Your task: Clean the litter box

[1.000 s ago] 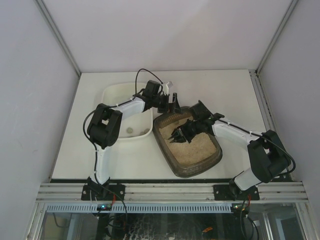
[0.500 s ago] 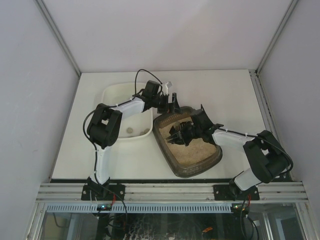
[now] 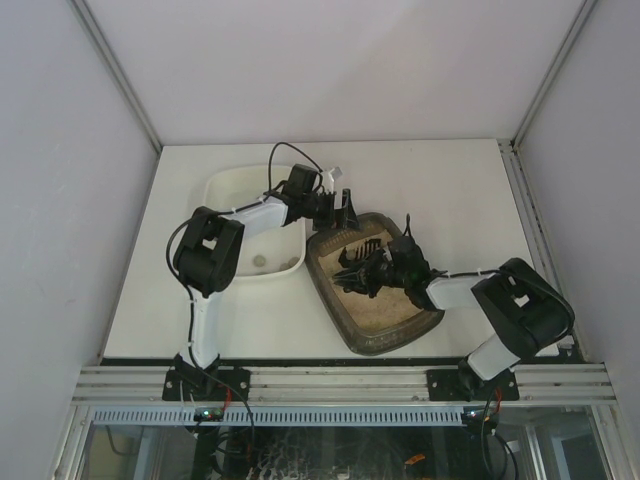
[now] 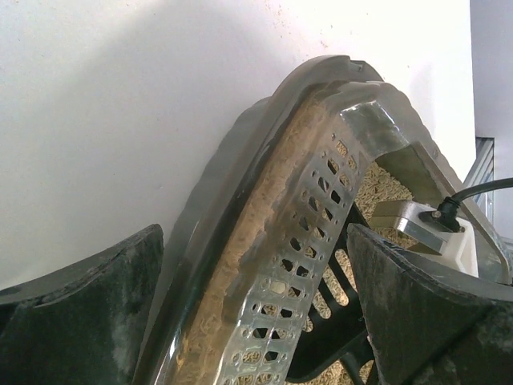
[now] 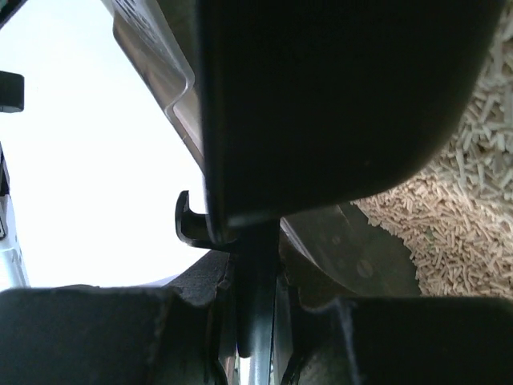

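The litter box [image 3: 346, 322] sat right of centre on the table [image 3: 450, 180], skewed, with its far-left corner just beside the white tub [image 3: 222, 192]. Its walls were dark brown translucent plastic, glossy, with rounded corners. The fill was pale beige litter [image 5: 449, 233] in short, dry-looking pellets.

Your right gripper [image 3: 388, 268] was clamped on the handle of a black slotted scoop [image 3: 358, 272], whose blade lay low in the litter toward the box's far end. Your left gripper [image 3: 338, 207] was spread wide at the far-left rim. The rim ran between its fingers in the wrist view, and whether they touched it could not be told.

The step looked like sifting out waste. You would have done best to hold the blade shallow and level and lift slowly so the loose pellets drained through the slots. Then you needed to clear the rim before crossing to the tub. That thin wall would likely flex or slide, so bracing it with the left jaws seemed wise.

The tub was matte white and held a couple of small lumps [image 3: 260, 262].
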`<state>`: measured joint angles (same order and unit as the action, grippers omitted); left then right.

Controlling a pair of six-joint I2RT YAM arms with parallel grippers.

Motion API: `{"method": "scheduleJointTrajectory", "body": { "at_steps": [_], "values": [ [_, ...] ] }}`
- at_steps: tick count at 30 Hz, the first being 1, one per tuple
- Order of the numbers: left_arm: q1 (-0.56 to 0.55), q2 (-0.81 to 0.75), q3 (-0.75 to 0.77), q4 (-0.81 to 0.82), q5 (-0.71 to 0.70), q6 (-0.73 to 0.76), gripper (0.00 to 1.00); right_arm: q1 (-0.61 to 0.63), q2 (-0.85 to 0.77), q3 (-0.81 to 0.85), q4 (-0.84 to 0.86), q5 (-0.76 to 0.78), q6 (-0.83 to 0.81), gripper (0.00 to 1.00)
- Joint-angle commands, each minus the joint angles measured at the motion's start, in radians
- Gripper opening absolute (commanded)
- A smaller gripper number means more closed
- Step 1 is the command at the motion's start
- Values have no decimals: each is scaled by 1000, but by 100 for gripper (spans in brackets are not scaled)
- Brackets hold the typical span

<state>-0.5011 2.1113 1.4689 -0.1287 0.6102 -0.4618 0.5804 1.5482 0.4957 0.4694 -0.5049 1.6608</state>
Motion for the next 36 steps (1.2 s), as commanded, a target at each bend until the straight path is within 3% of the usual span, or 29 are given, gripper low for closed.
{"method": "scheduleJointTrajectory", "body": {
  "at_steps": [1,8,19,29,36],
  "values": [
    [8,-57,-13,26,29,-11,100,-7,60,-13,247,46,8,0],
    [10,-59,-18,26,30,-9,100,7,149,-41,463,36,33,0],
    [10,-53,-18,26,37,-12,100,-4,169,-40,503,37,-71,0],
    [10,-53,-19,26,43,-12,100,-12,196,-40,565,-51,-78,0],
    [42,-50,-28,32,55,-14,100,-22,111,-42,480,-131,-166,0]
  ]
}}
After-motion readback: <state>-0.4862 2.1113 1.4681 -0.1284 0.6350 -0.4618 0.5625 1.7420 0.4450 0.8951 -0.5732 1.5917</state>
